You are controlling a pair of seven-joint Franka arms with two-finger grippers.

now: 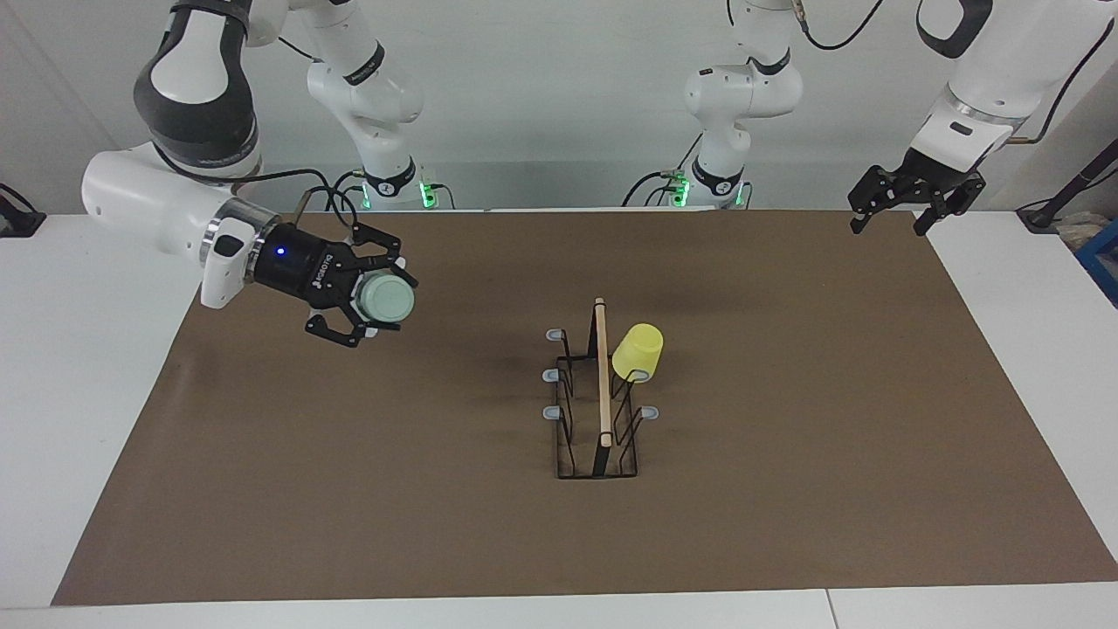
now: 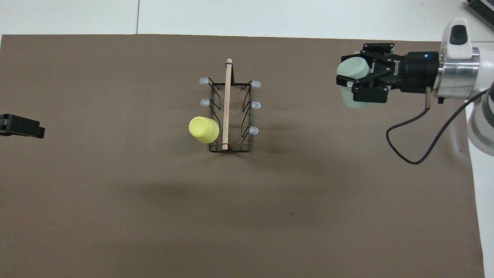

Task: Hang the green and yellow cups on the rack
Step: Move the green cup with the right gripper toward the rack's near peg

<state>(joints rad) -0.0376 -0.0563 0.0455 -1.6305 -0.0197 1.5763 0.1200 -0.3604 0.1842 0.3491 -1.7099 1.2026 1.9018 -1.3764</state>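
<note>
Right end effector (image 1: 371, 301): fingers closed around the green cup (image 1: 387, 300), which is carried clear of the surface. The cup is tilted in the grip, its closed base pointing up and away from the robots. In the overhead view the same end effector (image 2: 361, 83) grips the cup (image 2: 352, 79) across its body, one finger on each side. It hangs over the brown mat (image 1: 786, 489), well apart from the rack, toward the right arm's end of the surface. The right arm comes in nearly level from that end.

Left end effector (image 1: 904, 203): fingers spread wide, nothing between them, touching nothing. It hangs near the mat's edge at the left arm's end of the surface, well apart from the rack. Left arm waits. In the overhead view only a black tip (image 2: 21, 126) shows at the frame edge.

Yellow cup (image 1: 638, 351): upside down on a prong of the rack, tilted outward, on the row that faces the left arm's end. Seen from above (image 2: 203, 129) it sits on the prong nearest the robots in that row, just beside the wooden bar (image 2: 226, 104).

Rack: stands near the middle of the mat, bar running toward and away from the robots. The other five grey-tipped prongs are bare.
</note>
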